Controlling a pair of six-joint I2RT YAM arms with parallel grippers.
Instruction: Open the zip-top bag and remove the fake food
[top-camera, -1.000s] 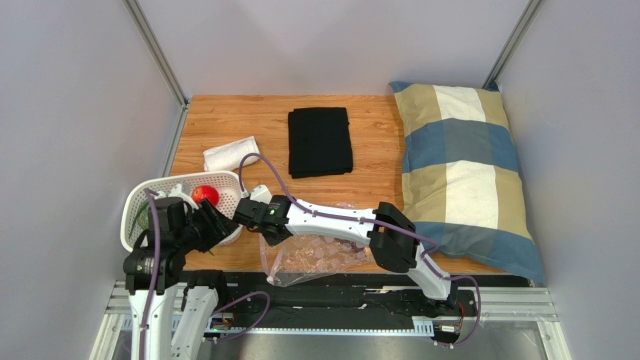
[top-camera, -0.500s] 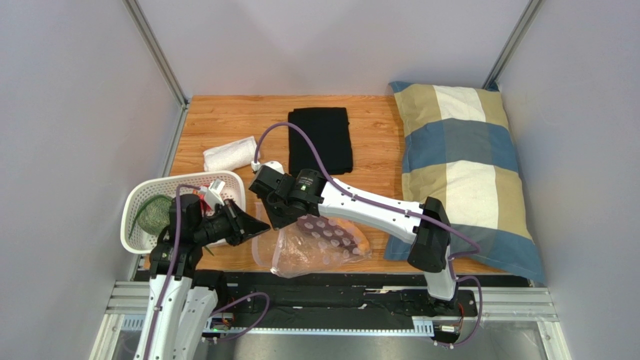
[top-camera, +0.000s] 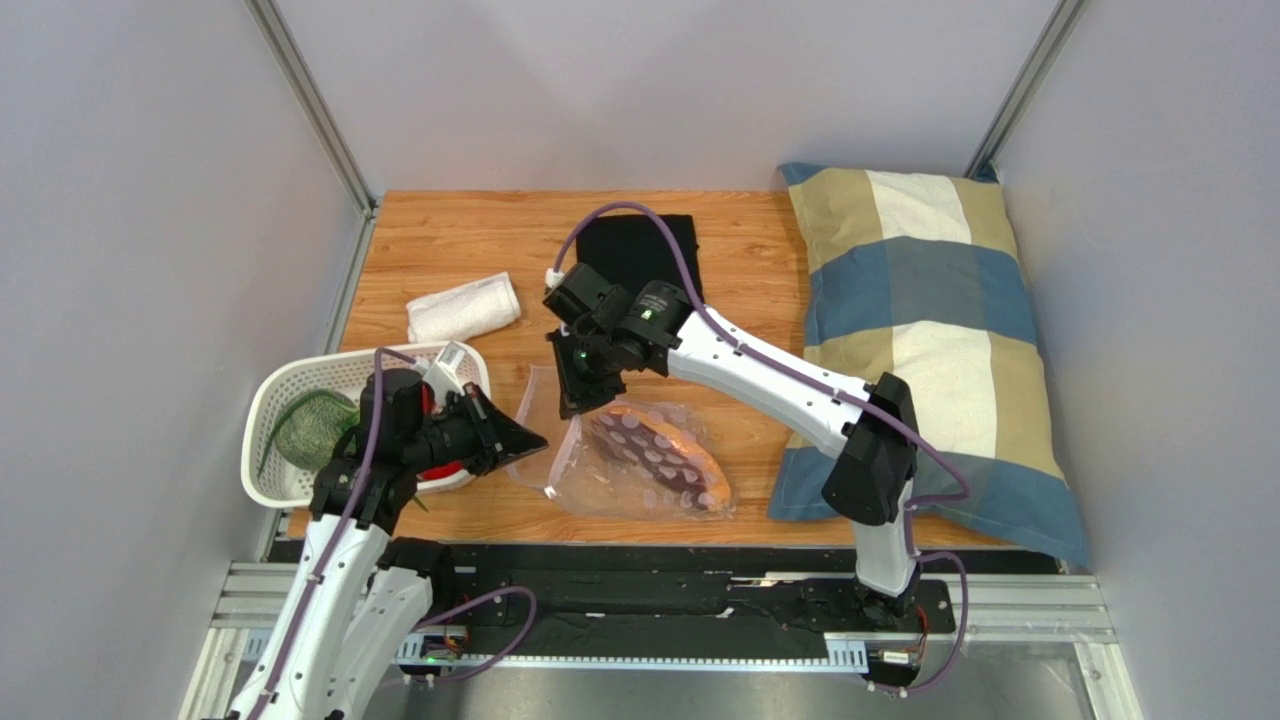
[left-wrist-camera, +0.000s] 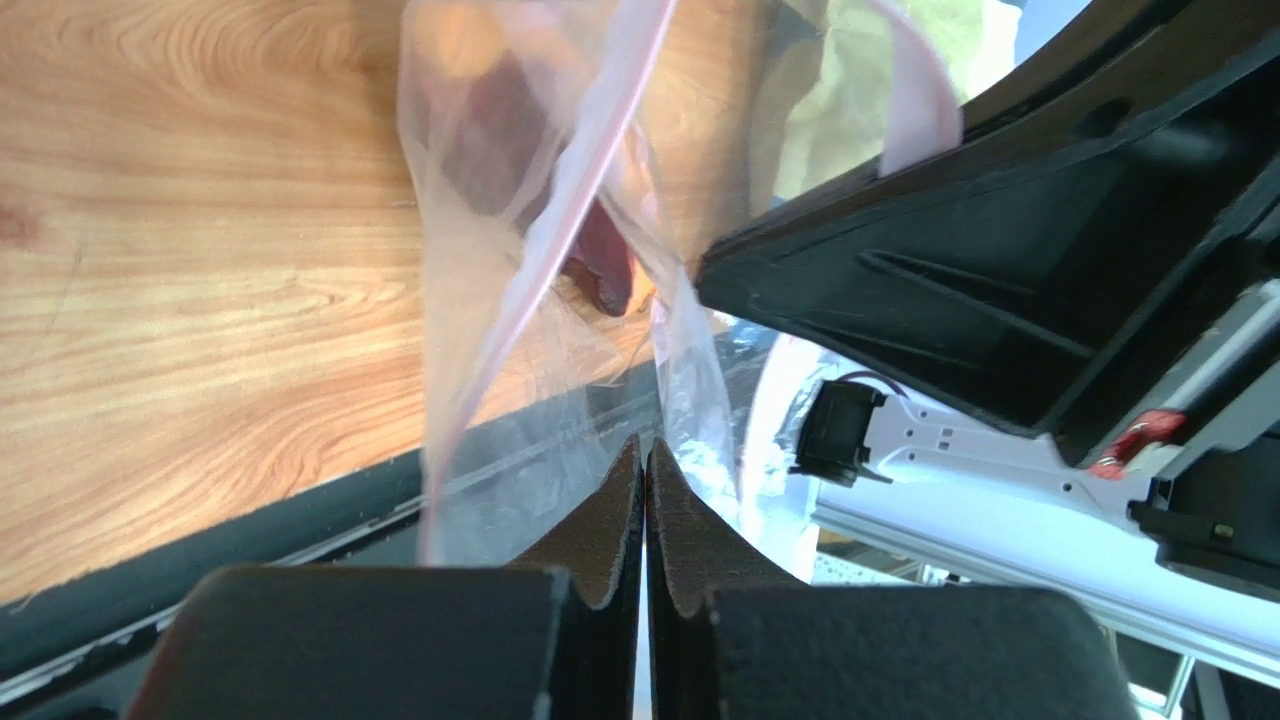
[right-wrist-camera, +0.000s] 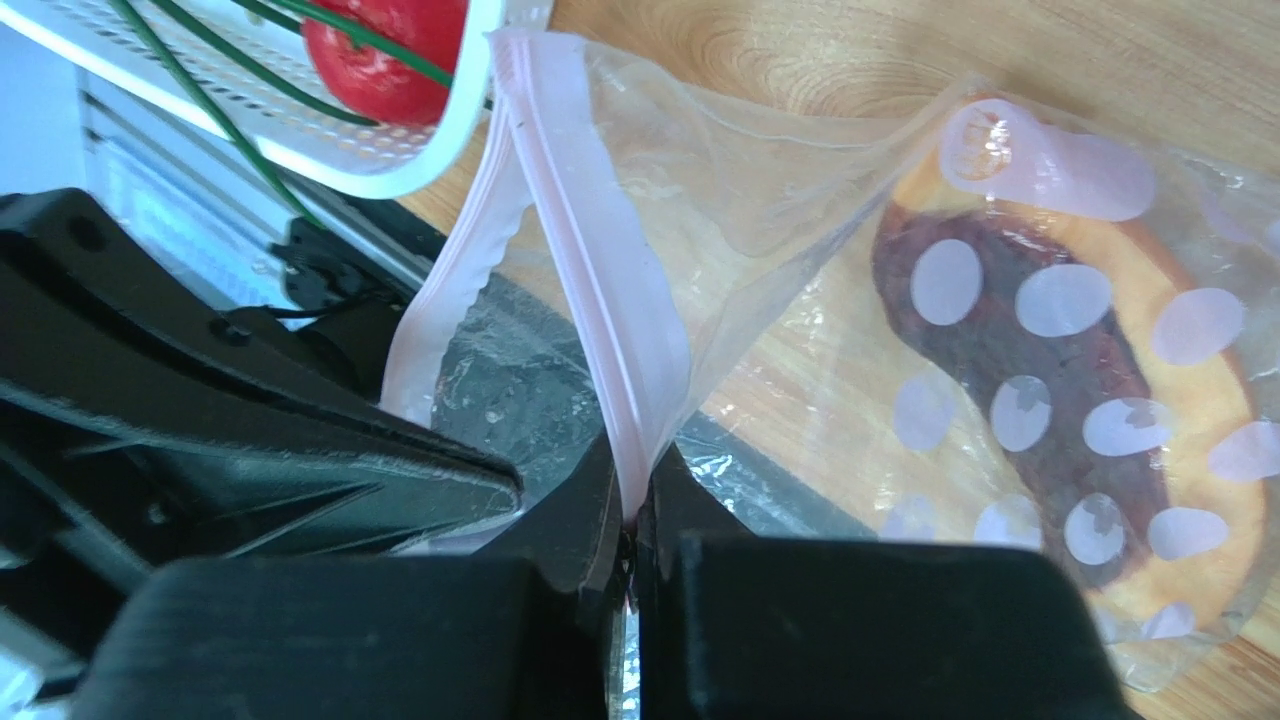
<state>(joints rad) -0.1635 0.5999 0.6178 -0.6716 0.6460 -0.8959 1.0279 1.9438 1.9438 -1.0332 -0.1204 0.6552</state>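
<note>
The zip-top bag (top-camera: 646, 468) lies near the table's front edge, clear with pale dots and a pink zip strip (right-wrist-camera: 601, 285), its mouth pulled apart. My right gripper (right-wrist-camera: 631, 503) (top-camera: 579, 398) is shut on the far side of the strip. My left gripper (left-wrist-camera: 646, 450) (top-camera: 529, 440) is shut on nothing, its tips at the bag's open mouth. One piece of fake food, orange and brown (right-wrist-camera: 1052, 375) (top-camera: 669, 450), is inside the bag. A red fruit (right-wrist-camera: 383, 45) and a green leafy bunch (top-camera: 308, 420) are in the white basket (top-camera: 278, 393).
A rolled white towel (top-camera: 463, 308) lies behind the basket. A folded black cloth (top-camera: 646, 248) is at the back, partly under the right arm. A checked pillow (top-camera: 932, 345) fills the table's right side. The black front rail runs just below the bag.
My left gripper left the basket, moved right to the bag's mouth and shut there. My right gripper carried the zip strip up and away from the front edge, spreading the mouth.
</note>
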